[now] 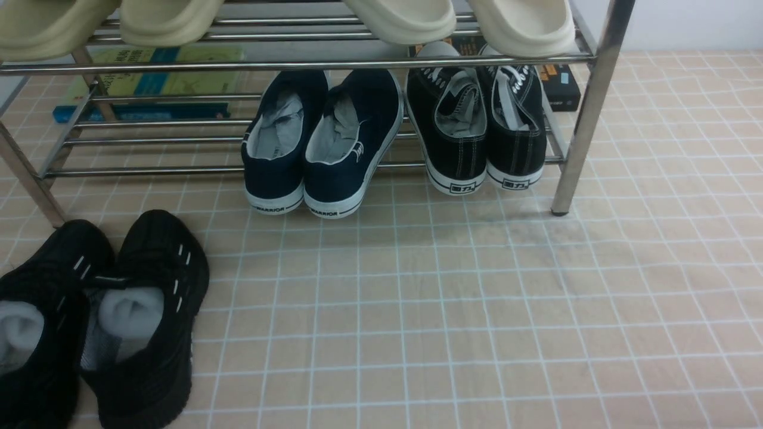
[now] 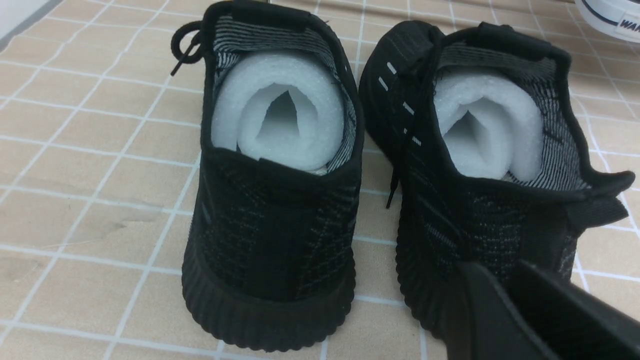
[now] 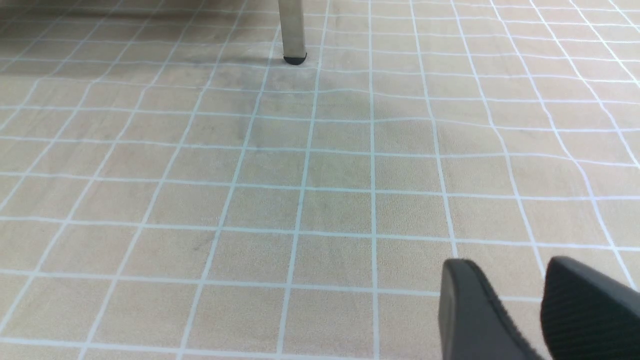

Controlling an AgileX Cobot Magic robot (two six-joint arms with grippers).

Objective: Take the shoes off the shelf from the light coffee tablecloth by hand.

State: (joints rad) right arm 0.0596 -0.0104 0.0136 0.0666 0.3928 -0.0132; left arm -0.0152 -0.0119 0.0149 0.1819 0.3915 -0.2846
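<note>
The shoes [image 1: 477, 131], black canvas lace-ups with white laces and soles, stand heels outward on the lower tier of the steel shelf [image 1: 590, 107], at its right end. The shelf stands on the light coffee tablecloth [image 1: 453, 310]. Neither gripper shows in the front view. In the left wrist view my left gripper [image 2: 497, 270] is empty, fingers close together, just behind the heels of the all-black knit sneakers [image 2: 280, 200]. In the right wrist view my right gripper [image 3: 505, 272] hovers over bare cloth [image 3: 300, 190], fingers slightly apart and empty, short of the shelf's leg [image 3: 292, 30].
Navy slip-ons [image 1: 322, 143] sit on the lower tier left of the shoes. The knit sneakers [image 1: 101, 316] stand on the cloth at front left. Cream slippers [image 1: 405, 21] fill the top tier. Books [image 1: 149, 83] and a black box [image 1: 563, 86] lie behind the shelf.
</note>
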